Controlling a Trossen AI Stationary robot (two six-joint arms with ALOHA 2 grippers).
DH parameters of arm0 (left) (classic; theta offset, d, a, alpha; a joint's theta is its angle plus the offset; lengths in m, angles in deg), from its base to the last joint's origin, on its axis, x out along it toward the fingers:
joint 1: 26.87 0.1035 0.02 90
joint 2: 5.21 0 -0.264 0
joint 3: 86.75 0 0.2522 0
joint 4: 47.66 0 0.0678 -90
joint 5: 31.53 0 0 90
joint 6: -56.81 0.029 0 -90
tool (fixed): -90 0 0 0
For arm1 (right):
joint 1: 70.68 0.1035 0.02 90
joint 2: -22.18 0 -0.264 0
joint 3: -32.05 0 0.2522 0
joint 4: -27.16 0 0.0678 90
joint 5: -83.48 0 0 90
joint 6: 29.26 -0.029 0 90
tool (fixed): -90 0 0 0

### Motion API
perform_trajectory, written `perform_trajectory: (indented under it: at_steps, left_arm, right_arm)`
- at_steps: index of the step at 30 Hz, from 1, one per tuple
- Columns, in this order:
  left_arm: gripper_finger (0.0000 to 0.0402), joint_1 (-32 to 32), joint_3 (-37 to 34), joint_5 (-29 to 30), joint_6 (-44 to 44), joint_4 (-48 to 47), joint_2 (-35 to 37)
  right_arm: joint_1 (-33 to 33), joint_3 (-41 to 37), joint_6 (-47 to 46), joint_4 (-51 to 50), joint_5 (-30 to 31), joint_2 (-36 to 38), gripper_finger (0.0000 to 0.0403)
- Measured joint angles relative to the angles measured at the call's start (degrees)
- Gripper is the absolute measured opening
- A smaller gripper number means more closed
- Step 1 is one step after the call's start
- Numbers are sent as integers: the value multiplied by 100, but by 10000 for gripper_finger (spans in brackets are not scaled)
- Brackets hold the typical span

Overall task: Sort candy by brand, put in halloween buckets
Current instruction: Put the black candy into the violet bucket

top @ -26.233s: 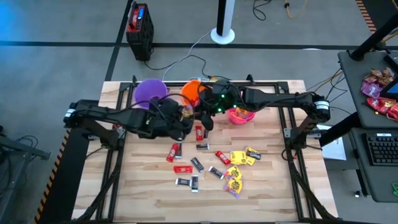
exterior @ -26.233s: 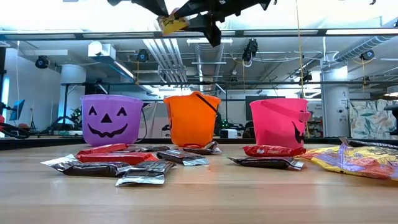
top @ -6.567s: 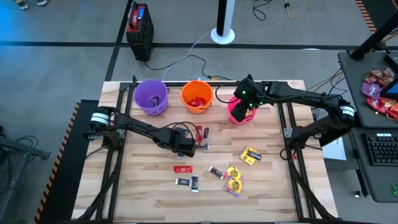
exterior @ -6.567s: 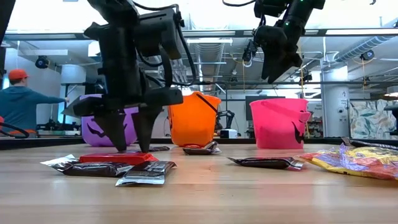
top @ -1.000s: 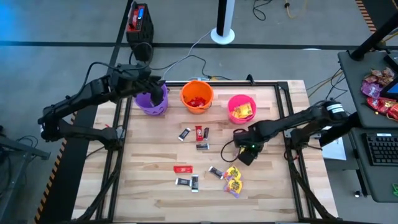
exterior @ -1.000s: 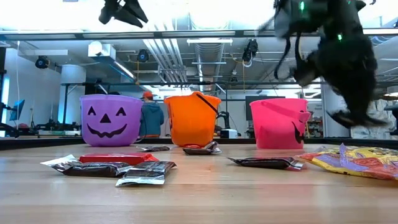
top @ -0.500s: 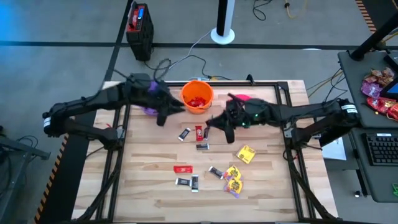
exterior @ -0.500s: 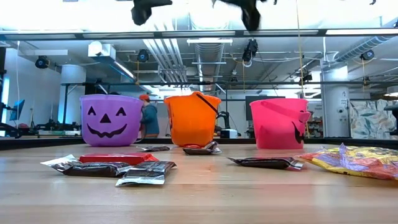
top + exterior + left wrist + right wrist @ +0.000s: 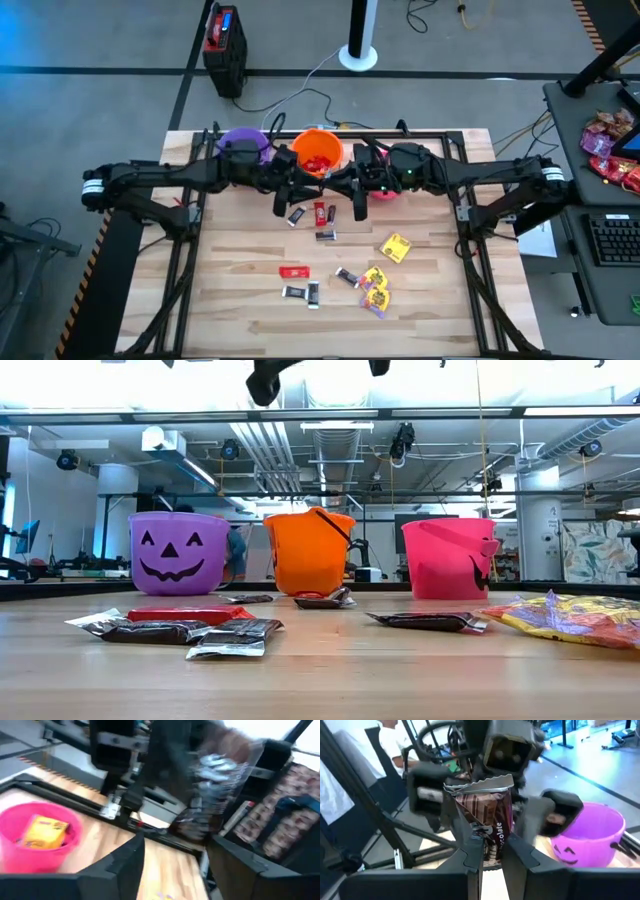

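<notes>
My right gripper (image 9: 491, 865) is high over the table's middle, shut on a dark brown chocolate bar (image 9: 487, 817). My left gripper (image 9: 285, 198) faces it from the table's left. It is open, with its fingers (image 9: 426, 795) standing wide on either side of the bar and apart from it. The purple bucket (image 9: 243, 145), orange bucket (image 9: 318, 150) and pink bucket (image 9: 450, 557) stand in a row at the far edge. A yellow packet (image 9: 46, 831) lies inside the pink one. Loose candy (image 9: 327, 235) lies flat on the table. My right gripper pinches one end of the brown bar (image 9: 490, 847) between its two fingers. The fingers point level toward the table's left, and the bar sticks out beyond the fingertips. Its crimped free end (image 9: 479, 784) points at the left gripper. The bar is lifted clear of the table.
Dark bars (image 9: 297, 215) and a red bar (image 9: 293, 271) lie mid-table, and yellow packets (image 9: 378, 290) lie toward the near right. The right arm (image 9: 450, 175) covers most of the pink bucket in the high view. A side table with heaped sweets (image 9: 610, 145) stands at right.
My left gripper has gone from above the purple bucket toward the table's middle. My right gripper has risen higher above the table's middle, moved toward the far left and tipped level. The two now face each other near the orange bucket.
</notes>
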Motion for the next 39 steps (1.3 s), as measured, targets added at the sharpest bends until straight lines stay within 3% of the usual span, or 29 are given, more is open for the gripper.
perform_trajectory:
  at_steps: [3, 7, 12, 16, 23, 31, 39]
  left_arm:
    - [218, -13, 57, -50, 0, 156, -98]
    - [234, -42, 85, -895, 50, 648, -179]
    - [230, -35, 87, -690, -31, 735, -157]
    - [197, -38, 87, -578, -20, 652, -150]
    - [67, -33, 87, -542, 67, 484, -142]
    - [31, -22, 87, -555, 59, 482, -135]
    - [44, 92, 92, -504, 97, 443, -135]
  right_arm:
    - [-14, 72, 6, 12, -7, -75, 41]
    - [-44, 100, 35, 27, -278, -123, 41]
    - [-49, 122, 49, 17, -304, -154, 40]
    - [-59, 122, 52, 13, -304, -153, 40]
    - [-59, 122, 71, -19, -311, -154, 40]
    - [-99, 122, -254, -21, -261, -149, 77]
    - [-282, 480, -469, -815, -239, -147, 144]
